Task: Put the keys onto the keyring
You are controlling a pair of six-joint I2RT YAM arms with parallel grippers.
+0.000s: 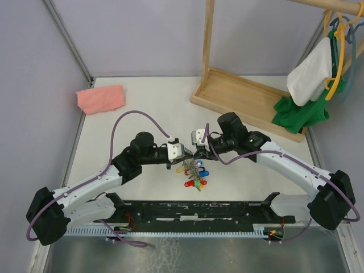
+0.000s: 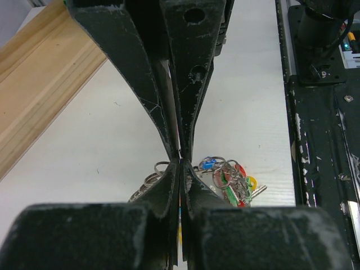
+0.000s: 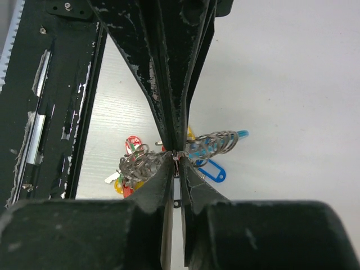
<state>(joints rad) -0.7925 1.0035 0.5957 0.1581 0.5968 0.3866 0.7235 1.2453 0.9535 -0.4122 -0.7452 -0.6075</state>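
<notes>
The keyring [image 1: 196, 170] is a thin metal ring strung with small rings and coloured-head keys, hanging in the air between the arms. My left gripper [image 1: 187, 154] and right gripper [image 1: 198, 153] meet tip to tip above it. The left gripper [image 2: 180, 160] is shut, its tips at the ring wire. The right gripper [image 3: 177, 157] pinches the same wire, with coils of the keyring [image 3: 219, 143] spreading to both sides. A yellow-head key [image 2: 252, 182] and a green-head key [image 2: 231, 194] lie in the bunch; I cannot tell whether they are threaded on.
A pink cloth [image 1: 101, 98] lies at the far left. A wooden rack base [image 1: 244, 96] with hanging clothes [image 1: 310, 79] stands at the back right. The black base rail [image 1: 199, 213] runs along the near edge. A blue oblong tag [image 3: 212, 171] hangs in the bunch.
</notes>
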